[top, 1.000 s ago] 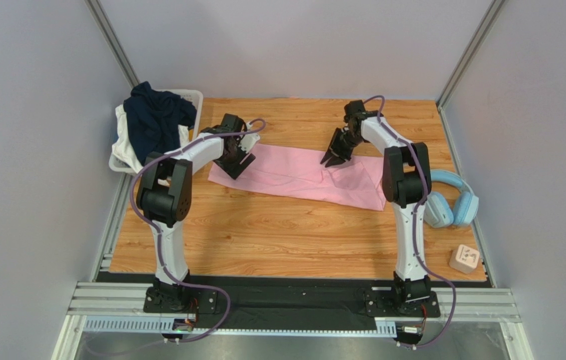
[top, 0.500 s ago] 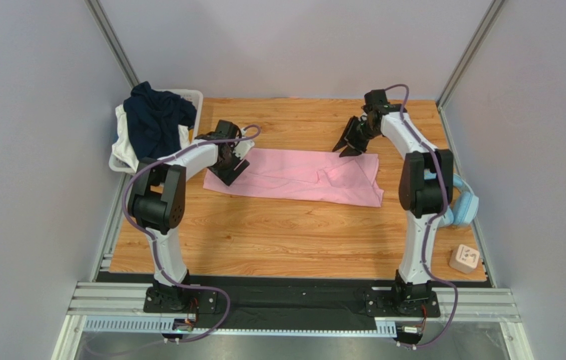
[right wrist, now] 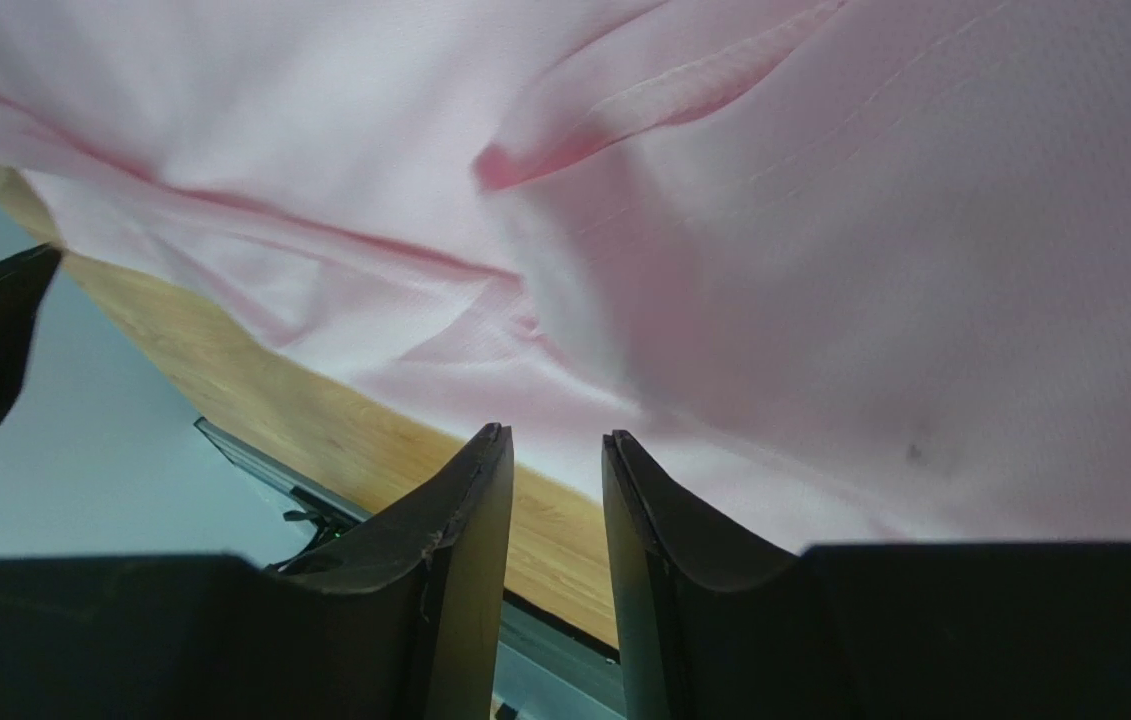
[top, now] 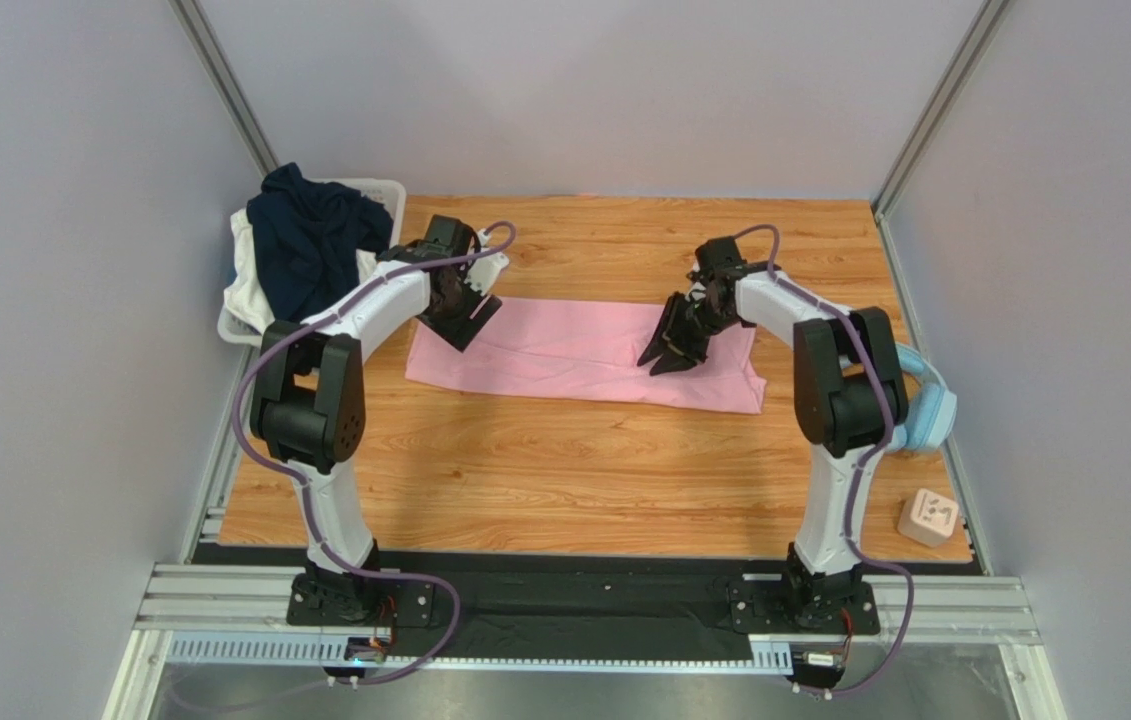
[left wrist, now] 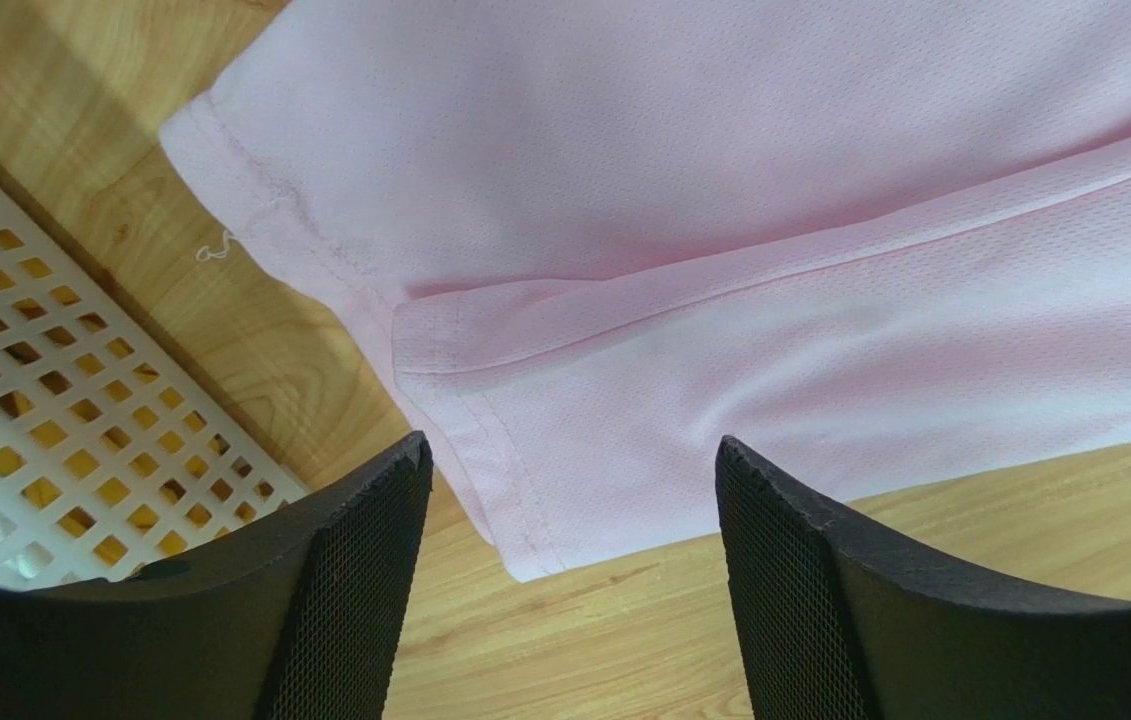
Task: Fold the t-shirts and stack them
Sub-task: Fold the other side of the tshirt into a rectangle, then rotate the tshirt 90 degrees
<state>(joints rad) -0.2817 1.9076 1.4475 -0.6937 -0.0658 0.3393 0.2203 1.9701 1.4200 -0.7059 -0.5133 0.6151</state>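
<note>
The light pink t-shirt (top: 586, 348) lies folded into a long strip across the middle of the wooden table. My left gripper (top: 460, 324) hovers over its left end, jaws wide open and empty; the left wrist view shows the shirt's hemmed corner (left wrist: 526, 495) between the fingers (left wrist: 353, 585). My right gripper (top: 666, 354) is low over the shirt's right part, jaws only narrowly apart with nothing between them; a small fold (right wrist: 631, 105) shows ahead of it. The dark navy t-shirt (top: 310, 237) lies bunched in the white basket (top: 388, 195).
The basket's lattice wall (left wrist: 30, 450) is close to the left gripper. Light blue headphones (top: 923, 414) lie at the table's right edge, with a small beige box (top: 929, 518) nearer the front. White cloth (top: 244, 293) hangs over the basket's left side.
My right gripper went to the shirt's far right edge, then came back toward the front and left over the shirt. My left gripper rose slightly. The shirt lies flatter.
</note>
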